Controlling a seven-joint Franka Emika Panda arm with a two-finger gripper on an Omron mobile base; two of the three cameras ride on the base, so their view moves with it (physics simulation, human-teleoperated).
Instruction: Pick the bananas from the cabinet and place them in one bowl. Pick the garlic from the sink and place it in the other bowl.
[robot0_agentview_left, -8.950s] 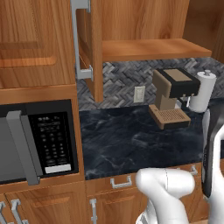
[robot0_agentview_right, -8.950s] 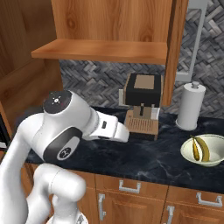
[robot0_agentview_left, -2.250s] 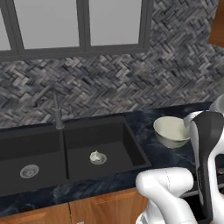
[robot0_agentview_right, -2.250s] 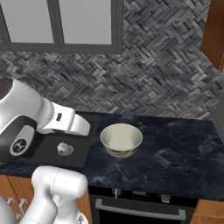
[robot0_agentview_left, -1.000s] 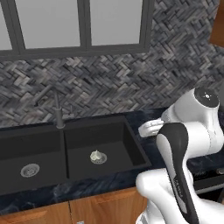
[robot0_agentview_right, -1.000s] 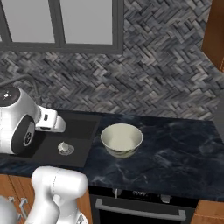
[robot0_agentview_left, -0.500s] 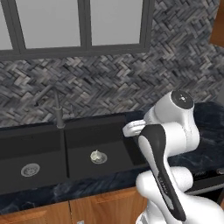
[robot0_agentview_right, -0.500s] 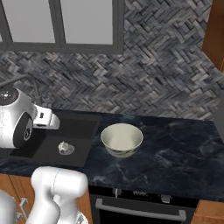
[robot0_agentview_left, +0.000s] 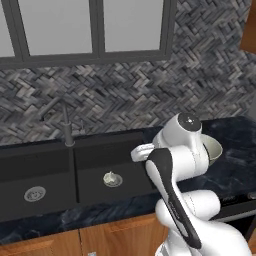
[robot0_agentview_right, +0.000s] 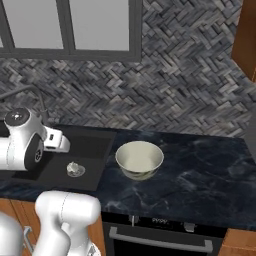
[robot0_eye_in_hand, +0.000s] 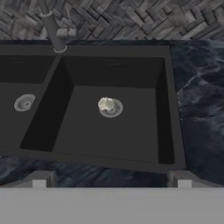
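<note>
Black sink (robot0_eye_in_hand: 170, 109) is lying below me, the garlic (robot0_eye_in_hand: 105, 103) sitting on its right drain; I am holding my claw (robot0_eye_in_hand: 111, 179) wide, gripping nothing

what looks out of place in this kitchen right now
The garlic sits on the drain of the sink's basin nearest the bowl, an odd spot for food. The bowl on the counter stands upright and empty. Nothing is spilled, tipped or damaged.

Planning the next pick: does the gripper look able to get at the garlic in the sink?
Probably yes: the garlic sits on the drain of the open basin of the sink, nothing over it, jaws open.
</note>
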